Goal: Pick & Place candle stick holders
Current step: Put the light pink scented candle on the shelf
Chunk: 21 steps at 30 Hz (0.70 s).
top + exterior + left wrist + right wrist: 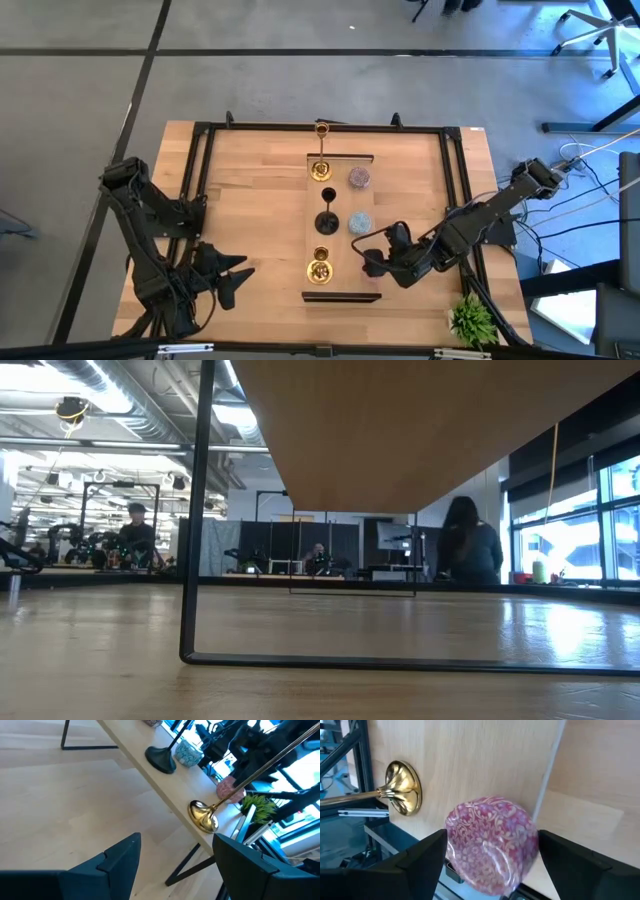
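A low wooden shelf (342,250) on black legs stands mid-table. On it stand two gold stemmed holders (322,170) (321,268), a black one (327,222), a mauve speckled one (359,178) and a light-blue one (360,223). My right gripper (372,262) is at the shelf's near right part, shut on the pink speckled holder (492,850), which the gripper hides in the high view. My left gripper (232,275) is open and empty over the table's near left. My right gripper pinches the pink holder's round side wall (454,837) between its two fingers, one on each side. It comes in from the table's right, slanting down. The holder's patterned top faces the wrist camera. Whether its base rests on the shelf, I cannot tell.
A green leafy plant (472,320) stands at the table's near right corner. A black metal frame (200,180) runs round the tabletop. The nearer gold holder (402,787) is close beside the pink one. Bare wood lies left of the shelf (260,200).
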Available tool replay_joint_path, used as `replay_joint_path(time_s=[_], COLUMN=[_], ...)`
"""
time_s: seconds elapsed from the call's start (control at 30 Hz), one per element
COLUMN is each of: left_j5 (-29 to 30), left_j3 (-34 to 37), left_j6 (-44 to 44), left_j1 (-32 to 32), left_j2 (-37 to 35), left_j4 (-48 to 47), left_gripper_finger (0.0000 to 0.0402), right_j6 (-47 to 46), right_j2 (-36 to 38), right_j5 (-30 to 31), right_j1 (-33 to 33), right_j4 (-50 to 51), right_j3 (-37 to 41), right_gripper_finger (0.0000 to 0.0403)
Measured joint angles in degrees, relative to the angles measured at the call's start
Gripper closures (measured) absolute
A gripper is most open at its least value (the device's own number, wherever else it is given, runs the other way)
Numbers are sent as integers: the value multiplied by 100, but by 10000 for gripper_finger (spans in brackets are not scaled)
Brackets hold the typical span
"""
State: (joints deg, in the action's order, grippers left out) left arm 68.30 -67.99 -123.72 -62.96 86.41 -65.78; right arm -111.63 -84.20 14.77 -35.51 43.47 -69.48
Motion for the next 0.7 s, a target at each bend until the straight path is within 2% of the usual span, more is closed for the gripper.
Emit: replay_joint_path(time_s=[0.17, 0.7], left_j5=[-27, -38], left_j3=[0, 0], left_j6=[-2, -4], left_j1=[0, 0], left_j2=[0, -1], left_j4=[-27, -18], left_gripper_finger=[158, 158], right_j6=[48, 111], right_j2=[2, 2], right_j5=[2, 99], right_j1=[26, 24], right_j4=[436, 198], right_j3=[-206, -231], right_gripper_finger=[90, 90])
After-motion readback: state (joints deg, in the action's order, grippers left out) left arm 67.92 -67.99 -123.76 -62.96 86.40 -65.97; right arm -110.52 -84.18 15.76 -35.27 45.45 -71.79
